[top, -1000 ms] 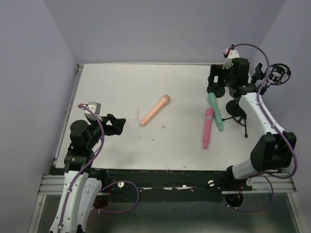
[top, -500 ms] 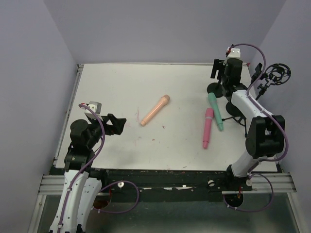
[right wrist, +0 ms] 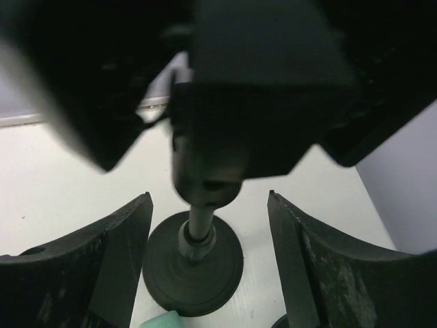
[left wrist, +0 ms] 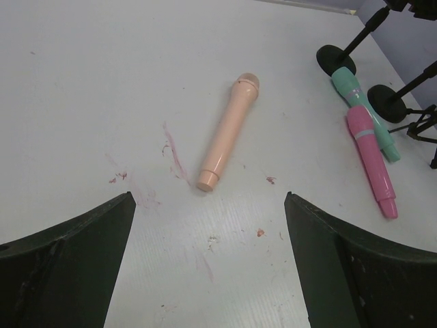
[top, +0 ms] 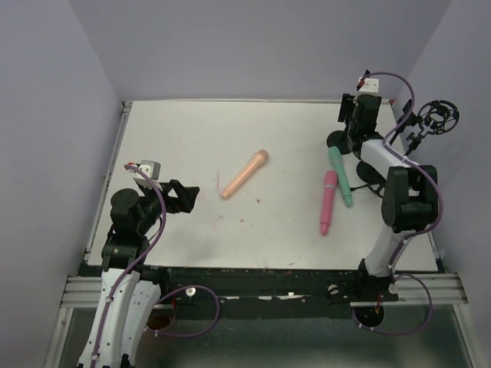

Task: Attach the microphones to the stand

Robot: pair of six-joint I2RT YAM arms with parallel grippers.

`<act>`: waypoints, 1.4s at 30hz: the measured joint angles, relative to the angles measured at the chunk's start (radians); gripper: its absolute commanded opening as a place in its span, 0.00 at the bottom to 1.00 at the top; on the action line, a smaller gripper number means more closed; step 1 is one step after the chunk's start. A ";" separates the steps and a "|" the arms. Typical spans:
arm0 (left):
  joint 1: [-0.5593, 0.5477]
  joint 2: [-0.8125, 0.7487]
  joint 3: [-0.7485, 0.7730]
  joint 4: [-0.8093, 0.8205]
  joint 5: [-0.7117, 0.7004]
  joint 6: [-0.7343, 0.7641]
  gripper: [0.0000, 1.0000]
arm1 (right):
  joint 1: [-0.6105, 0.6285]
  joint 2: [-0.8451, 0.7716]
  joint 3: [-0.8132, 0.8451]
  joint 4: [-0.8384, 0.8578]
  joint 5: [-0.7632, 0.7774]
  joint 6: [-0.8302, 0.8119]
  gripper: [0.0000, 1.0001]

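Three microphones lie on the white table: a peach one [top: 245, 174] [left wrist: 229, 133] in the middle, with a pink one [top: 327, 201] [left wrist: 372, 160] and a teal one [top: 340, 175] [left wrist: 362, 102] side by side at the right. A black stand on a round base [top: 337, 140] [right wrist: 193, 266] is upright at the back right. My right gripper [top: 355, 115] [right wrist: 209, 197] hangs over it, open, with its fingers on either side of the pole [right wrist: 200, 229] and not touching it. My left gripper [top: 184, 195] [left wrist: 208, 198] is wide open and empty, short of the peach microphone.
A second round-based stand [top: 370, 170] [left wrist: 388, 102] and a small tripod [top: 383, 192] sit right of the teal microphone. A black ring mount [top: 437, 115] hangs by the right wall. The table's back edge lies just behind the stand.
My right gripper has shifted slightly right and back until it is over the stand's top, its arm has folded in, and its jaws have narrowed. The left arm and the microphones have not moved.
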 measured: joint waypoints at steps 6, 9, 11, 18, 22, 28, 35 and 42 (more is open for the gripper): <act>0.000 0.000 0.000 0.000 0.000 0.004 0.99 | -0.036 0.034 0.004 0.065 -0.027 0.000 0.72; 0.000 0.000 0.000 0.001 0.000 0.006 0.99 | -0.043 0.052 0.024 0.080 -0.047 0.006 0.63; 0.000 0.000 0.000 0.002 0.000 0.007 0.99 | -0.043 0.072 0.052 0.084 -0.064 0.016 0.58; 0.000 0.004 0.000 0.006 0.000 0.011 0.99 | -0.044 0.098 0.093 0.082 -0.113 0.035 0.28; 0.000 0.008 0.000 0.006 0.005 0.011 0.99 | -0.044 0.101 0.130 0.055 -0.145 0.034 0.23; 0.000 0.018 0.000 0.006 0.019 0.011 0.99 | -0.045 0.135 0.285 -0.050 -0.217 0.011 0.20; 0.000 0.018 0.000 0.007 0.023 0.013 0.99 | -0.045 0.133 0.481 -0.205 -0.438 0.000 0.18; 0.000 0.011 0.000 0.007 0.026 0.015 0.99 | -0.046 -0.003 0.396 -0.365 -0.885 -0.028 0.19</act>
